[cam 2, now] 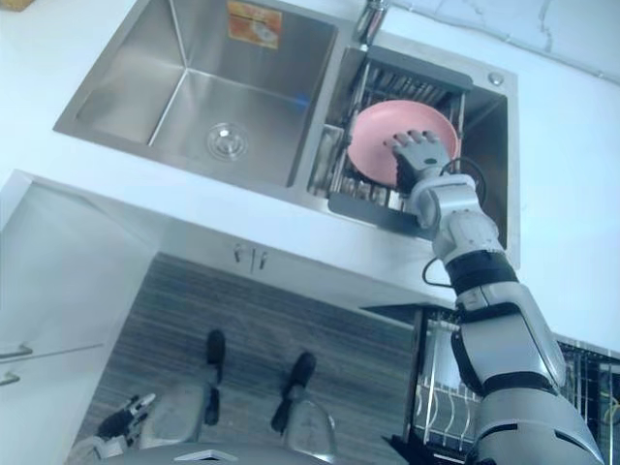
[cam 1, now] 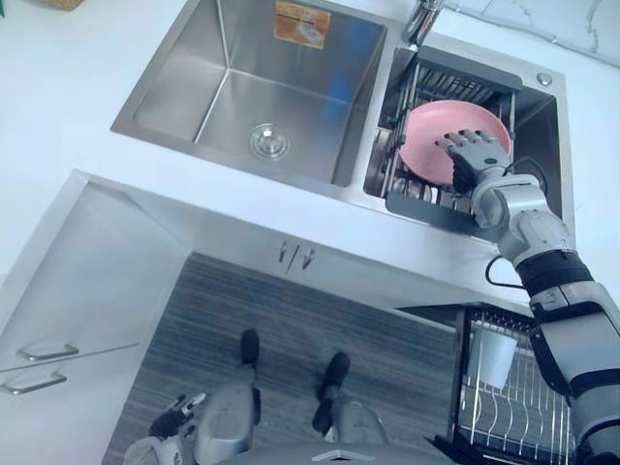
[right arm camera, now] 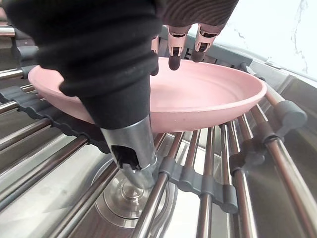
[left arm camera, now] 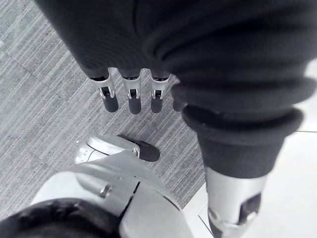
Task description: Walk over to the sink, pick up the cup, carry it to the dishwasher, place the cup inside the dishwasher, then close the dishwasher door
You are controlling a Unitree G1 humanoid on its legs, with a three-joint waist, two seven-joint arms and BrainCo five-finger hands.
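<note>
A pink plate (cam 1: 426,143) lies on the metal rack (right arm camera: 213,183) across the right sink basin. My right hand (cam 1: 475,155) reaches over the plate's near rim. In the right wrist view its fingers (right arm camera: 173,52) hover straight above the plate's hollow (right arm camera: 208,94), and the thumb (right arm camera: 131,158) hangs below the rim, apart from it. Nothing is gripped. A white cup (cam 1: 499,358) stands in the pulled-out dishwasher rack (cam 1: 523,407) at lower right. My left hand (cam 1: 172,417) hangs low at my side with relaxed fingers (left arm camera: 131,99) over the grey floor.
The large left sink basin (cam 1: 262,87) has a drain and a sticker on its back wall. A faucet (cam 1: 421,21) stands behind the rack. White counter surrounds the sink. Cabinet drawers with handles (cam 1: 44,351) sit at the left.
</note>
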